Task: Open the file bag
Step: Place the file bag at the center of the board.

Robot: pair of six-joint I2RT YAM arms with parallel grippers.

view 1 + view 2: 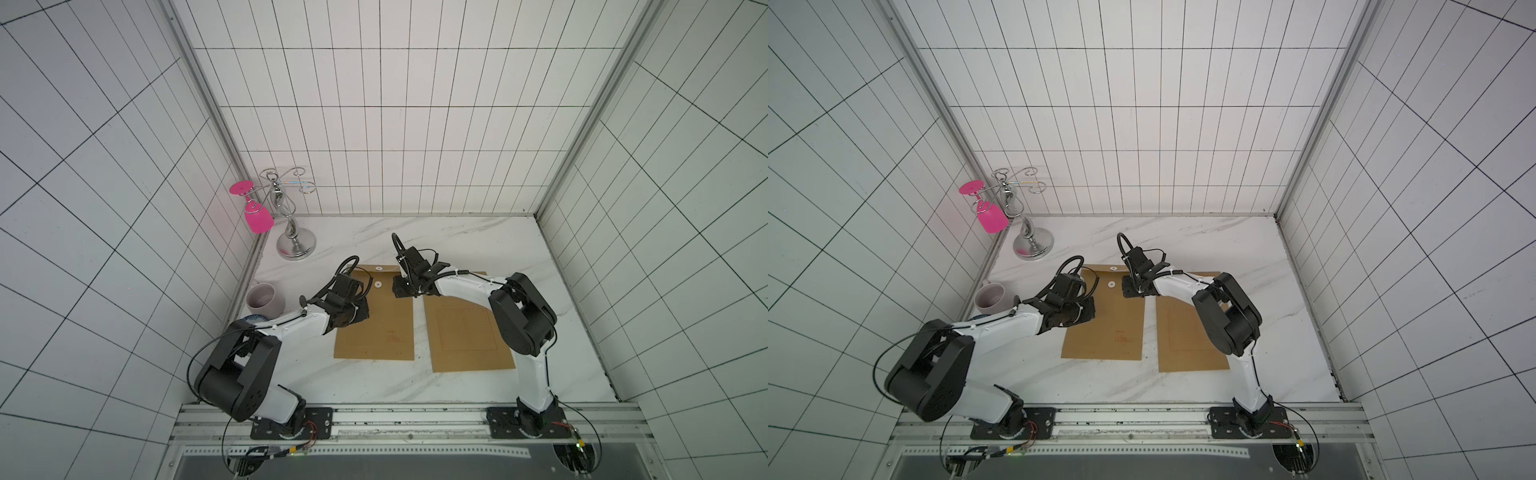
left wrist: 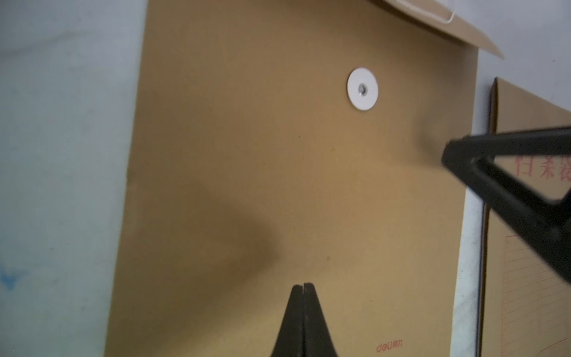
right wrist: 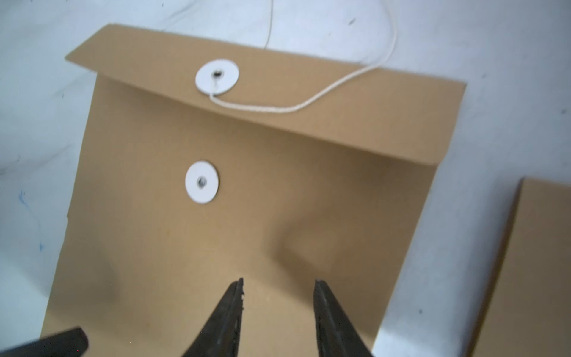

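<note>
The file bag (image 1: 374, 328) (image 1: 1104, 332) is a brown paper envelope lying flat on the marble table. Its flap (image 3: 309, 92) is folded down and slightly raised. The white string (image 3: 309, 103) hangs loose from the flap's disc (image 3: 217, 77) and trails onto the table, off the lower disc (image 3: 201, 182) (image 2: 362, 89). My left gripper (image 2: 303, 286) is shut with nothing in it, its tips over the bag's left half. My right gripper (image 3: 278, 281) is open and empty over the bag's upper right part, below the discs. One right fingertip (image 2: 457, 154) shows in the left wrist view.
A second brown envelope (image 1: 469, 332) (image 1: 1187, 336) lies just right of the file bag, partly under the right arm. A silver glass rack (image 1: 291, 232) with a pink glass (image 1: 257, 220) stands in the back left corner. A pale mug (image 1: 264, 299) sits by the left wall.
</note>
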